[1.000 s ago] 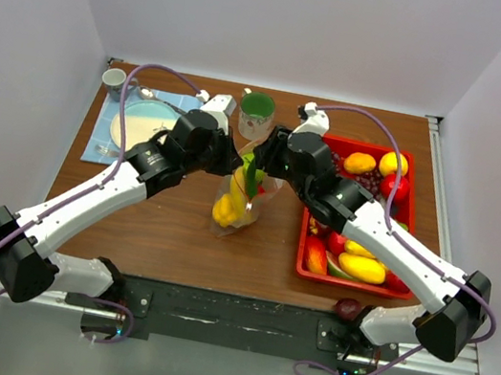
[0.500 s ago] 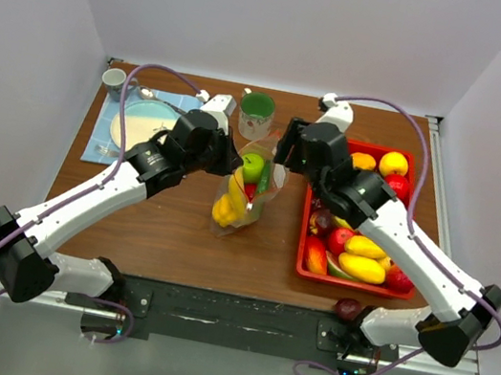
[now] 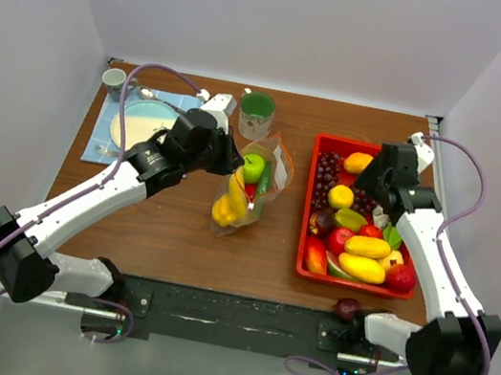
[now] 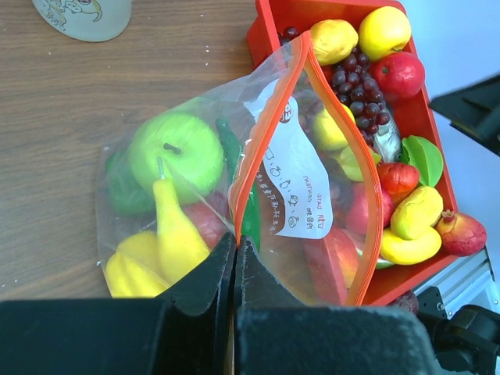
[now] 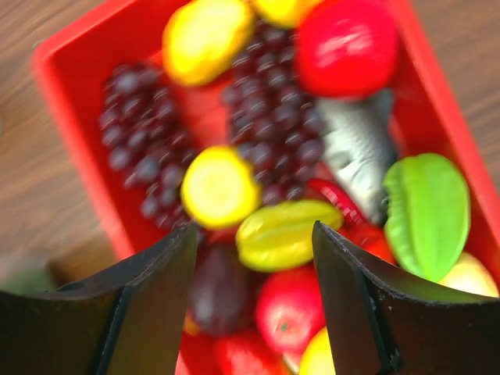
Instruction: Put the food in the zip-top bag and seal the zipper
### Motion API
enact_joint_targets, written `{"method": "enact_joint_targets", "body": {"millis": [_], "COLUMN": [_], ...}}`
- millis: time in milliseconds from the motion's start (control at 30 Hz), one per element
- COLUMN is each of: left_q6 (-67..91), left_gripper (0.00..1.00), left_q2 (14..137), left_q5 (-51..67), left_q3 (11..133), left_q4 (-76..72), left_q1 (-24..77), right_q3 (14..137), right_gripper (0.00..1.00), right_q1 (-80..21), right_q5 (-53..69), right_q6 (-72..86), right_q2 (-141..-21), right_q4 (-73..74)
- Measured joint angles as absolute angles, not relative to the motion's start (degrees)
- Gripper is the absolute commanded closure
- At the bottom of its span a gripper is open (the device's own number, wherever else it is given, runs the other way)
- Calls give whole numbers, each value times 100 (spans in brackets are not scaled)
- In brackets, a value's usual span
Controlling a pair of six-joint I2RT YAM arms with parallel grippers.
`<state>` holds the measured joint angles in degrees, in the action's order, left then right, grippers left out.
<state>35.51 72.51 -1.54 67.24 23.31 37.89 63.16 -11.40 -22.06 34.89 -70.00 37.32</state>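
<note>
The clear zip-top bag (image 3: 249,187) lies mid-table, its mouth held open; it also shows in the left wrist view (image 4: 234,195). Inside are a green apple (image 4: 176,148), a yellow pear (image 4: 176,226) and other food. My left gripper (image 4: 235,238) is shut on the orange-red zipper (image 4: 251,156) at the mouth's left end. My right gripper (image 5: 254,238) is open and empty above the red tray (image 3: 301,255), over a yellow-green star fruit (image 5: 285,233), a yellow fruit (image 5: 219,187) and purple grapes (image 5: 273,101).
A green-filled cup (image 3: 256,114) stands behind the bag. A plate on a blue cloth (image 3: 141,120) and a small mug (image 3: 113,80) sit at the back left. A dark purple fruit (image 3: 347,308) lies by the table's front edge.
My right gripper has left the bag's mouth and swung right to above the tray. A long green vegetable now lies in the bag. My left gripper has kept its hold.
</note>
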Motion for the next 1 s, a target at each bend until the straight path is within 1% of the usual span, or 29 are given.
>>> {"method": "enact_joint_targets", "body": {"millis": [133,267,333,400,433,467,633,833,1000], "left_q6": [3551,3546,3544,3542,3540,3540,3538,3535,3535], "left_gripper": [100,100,100,100,100,100,100,100,100], "left_q2": [7242,7223,7207,7185,7179,7175,7172,7172,7172], "left_q5": [-126,-106,-102,-102,-99,-97,-80,-73,-67], "left_q3": [6707,6694,6685,6672,6670,6665,6663,6663,6663], "left_q4": [2318,2320,2320,2322,2324,2324,2322,2322,2320], "left_q1": [3789,3789,3789,3789,3789,3789,3789,3789,3776], "right_q3": [6331,6554,6676,6794,6873,6941,7332,7841,7909], "right_gripper": [27,26,19,15,11,8,1,2,2], "right_q1": [-537,-303,-209,-128,-91,-67,-14,-14,1], "right_q5": [-1990,-1981,-2029,-2141,-2200,-2255,-2617,-2816,-2899], "right_q6": [3457,3433,3382,3295,3229,3181,2842,2447,2204], "right_q2": [-7671,-8493,-8838,-9067,-9155,-9205,-9356,-9832,-10202], "right_q4": [3264,3055,2969,2952,2965,2969,2971,2969,2963]}}
